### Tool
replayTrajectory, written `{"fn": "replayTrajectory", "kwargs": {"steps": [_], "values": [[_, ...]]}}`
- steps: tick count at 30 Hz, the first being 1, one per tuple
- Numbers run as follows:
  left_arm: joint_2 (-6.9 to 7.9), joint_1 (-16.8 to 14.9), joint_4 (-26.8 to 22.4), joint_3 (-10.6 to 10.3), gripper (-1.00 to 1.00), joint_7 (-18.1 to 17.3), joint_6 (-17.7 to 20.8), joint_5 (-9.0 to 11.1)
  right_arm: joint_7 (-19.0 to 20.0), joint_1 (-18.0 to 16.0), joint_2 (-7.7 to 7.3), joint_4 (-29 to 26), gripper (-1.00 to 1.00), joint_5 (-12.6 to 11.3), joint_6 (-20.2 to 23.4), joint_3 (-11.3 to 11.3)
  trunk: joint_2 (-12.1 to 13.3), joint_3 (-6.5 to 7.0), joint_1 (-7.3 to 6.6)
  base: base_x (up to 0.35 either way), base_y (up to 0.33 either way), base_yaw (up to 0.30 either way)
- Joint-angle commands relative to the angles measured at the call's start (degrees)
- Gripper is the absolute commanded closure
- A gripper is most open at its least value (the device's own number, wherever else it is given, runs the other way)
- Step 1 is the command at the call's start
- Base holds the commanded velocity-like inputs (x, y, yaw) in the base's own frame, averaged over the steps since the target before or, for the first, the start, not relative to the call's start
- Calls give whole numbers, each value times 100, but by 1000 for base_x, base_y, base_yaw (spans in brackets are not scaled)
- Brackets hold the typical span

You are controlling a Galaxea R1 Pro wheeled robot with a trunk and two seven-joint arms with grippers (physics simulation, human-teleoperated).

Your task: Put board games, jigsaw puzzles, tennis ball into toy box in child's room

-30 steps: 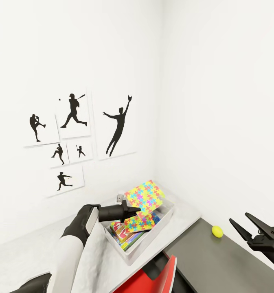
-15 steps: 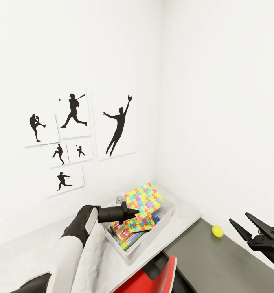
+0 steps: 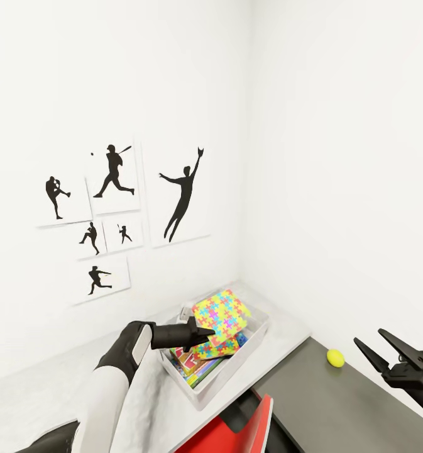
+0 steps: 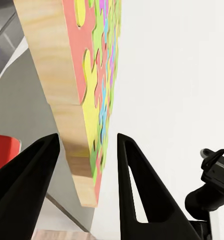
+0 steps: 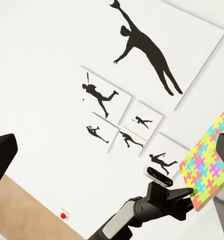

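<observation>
Over the pale grey toy box (image 3: 227, 380) on the table (image 3: 60, 390), a jigsaw puzzle (image 3: 219, 316) stands tilted on edge. My left gripper (image 3: 205, 332) straddles its lower edge. In the left wrist view the puzzle (image 4: 87, 75) sits between the fingers of the left gripper (image 4: 88, 142), with a thin gap on one side, so the gripper is open. A second puzzle (image 3: 206, 348) and colourful board games (image 3: 195, 367) lie inside the box. The tennis ball (image 3: 335, 358) rests on the lower dark shelf. My right gripper (image 3: 387, 352) hovers open to the ball's right.
Black sports-silhouette pictures (image 3: 114, 214) hang on the white wall behind the table. A red chair (image 3: 236, 431) stands at the front, between the table and the dark shelf unit (image 3: 337, 409). The box sits near the wall corner.
The puzzle has sunk lower into the toy box and tipped more upright. My left gripper has dropped slightly and eased back. The right arm has not moved.
</observation>
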Motion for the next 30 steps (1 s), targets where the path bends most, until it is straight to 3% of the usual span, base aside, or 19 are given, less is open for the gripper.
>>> {"fn": "replayTrajectory", "kwargs": {"steps": [1, 5, 6, 19, 30], "values": [[-6, -2, 1, 33, 100, -3, 41, 2, 9, 2, -2, -1, -100, -4, 23, -2, -3, -1, 2, 0, 0, 0], [-6, -2, 1, 33, 100, 0, 41, 3, 9, 2, 0, -1, -100, -4, 25, -2, -3, -1, 2, 0, 0, 0], [-6, -2, 2, 33, -100, 0, 41, 3, 9, 2, 0, -1, -100, -4, 26, -2, -3, -1, 2, 0, 0, 0], [-6, -2, 3, 60, -100, -64, 73, 20, 9, 2, 0, 4, -100, -6, 25, -2, -3, -1, 2, 0, 0, 0], [-6, 29, -27, 10, -100, -741, 99, 245, 9, 2, 2, 8, -100, -7, 20, -2, -3, -1, 2, 0, 0, 0]]}}
